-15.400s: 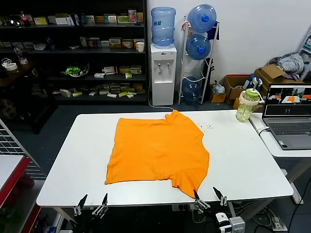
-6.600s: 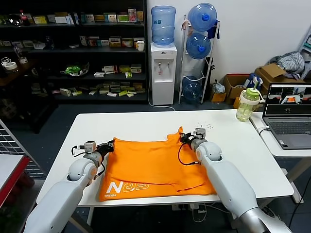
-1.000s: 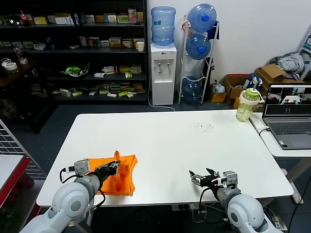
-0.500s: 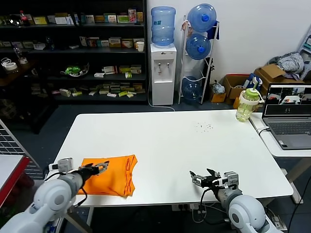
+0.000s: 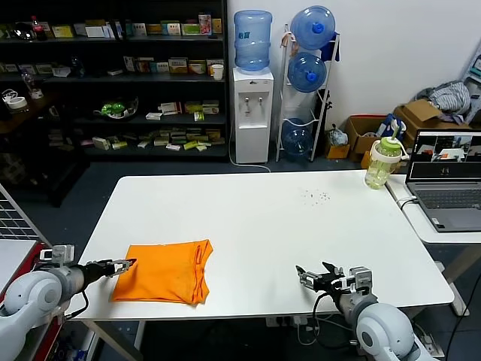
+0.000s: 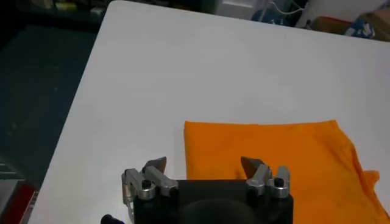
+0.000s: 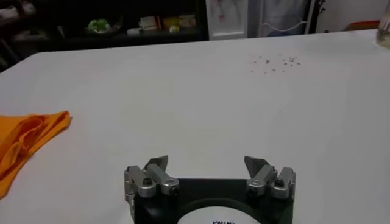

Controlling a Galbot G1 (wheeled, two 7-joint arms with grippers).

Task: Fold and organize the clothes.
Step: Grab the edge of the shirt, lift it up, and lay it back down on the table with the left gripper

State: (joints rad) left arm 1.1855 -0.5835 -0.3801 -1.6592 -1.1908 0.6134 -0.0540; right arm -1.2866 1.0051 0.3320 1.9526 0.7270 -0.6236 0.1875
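Head view shows you the orange T-shirt (image 5: 164,272) folded into a compact, roughly square packet, lying flat near the front-left corner of the white table (image 5: 301,226). Its layered edges face the table's middle, where a seam line and slight bunching show; no lettering is visible on the upper face.

Your left gripper (image 5: 120,265) sits at the packet's left edge, just inside the table's left side, jaws spread apart and holding nothing; in the left wrist view its fingertips (image 6: 155,165) frame the near corner of the cloth without clear contact. Your right gripper (image 5: 316,278) rests low near the front edge, right of centre, well apart from the shirt, jaws likewise released.

You appear to be at the closing step: folding looks done and the packet placed. What remains is probably only to draw the left arm clear without snagging the cloth, or to square the bunched edge if you want it tidier.
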